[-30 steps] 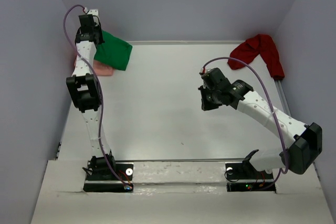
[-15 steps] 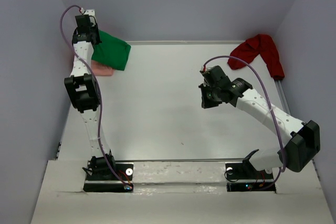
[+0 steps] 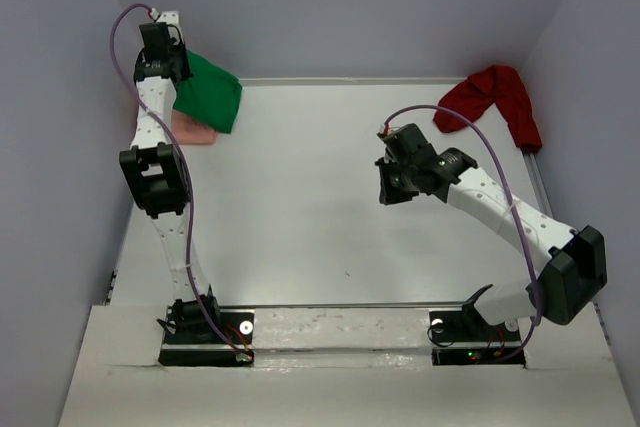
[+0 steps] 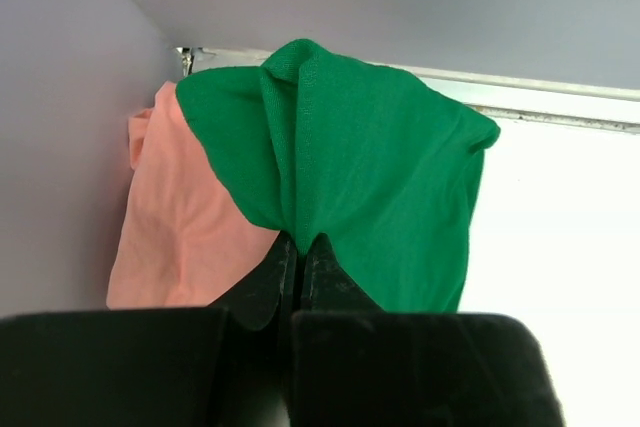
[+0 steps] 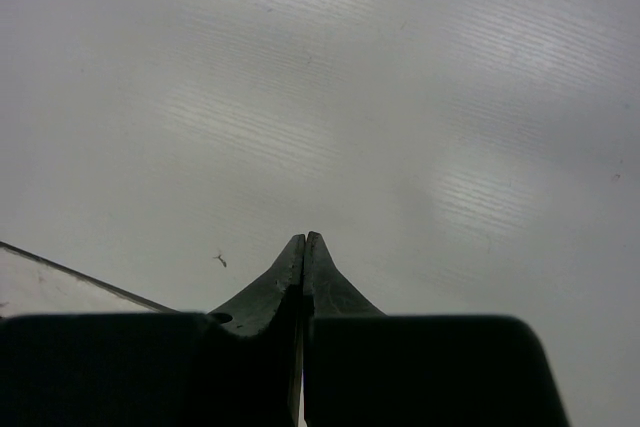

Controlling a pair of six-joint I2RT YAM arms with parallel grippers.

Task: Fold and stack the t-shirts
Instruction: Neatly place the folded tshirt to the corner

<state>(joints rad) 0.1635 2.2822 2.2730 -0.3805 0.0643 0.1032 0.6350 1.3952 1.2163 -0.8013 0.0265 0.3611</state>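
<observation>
In the top external view, the left tool (image 3: 172, 69) sits at the far left corner of the worktop (image 3: 300, 217). It is pinched tight on an edge of the green t-shirt (image 3: 210, 97), which hangs from it in a bunched fold. The lower part of the green cloth overlaps the salmon-pink t-shirt (image 3: 195, 131), which lies against the left wall. The dark red t-shirt (image 3: 495, 97) lies crumpled at the far right corner, well apart from the other two. The right tool (image 3: 388, 190) hovers over the bare middle-right of the worktop, near the dark red t-shirt but apart from it.

The left wrist view shows that tool's fingertips (image 4: 278, 269) pressed together on a gathered ridge of green cloth. The green t-shirt spreads out beyond them and covers the right side of the salmon-pink one.

The right wrist view shows the right tool's fingertips (image 5: 290, 269) closed against each other with nothing between them, pointing at plain worktop.
</observation>
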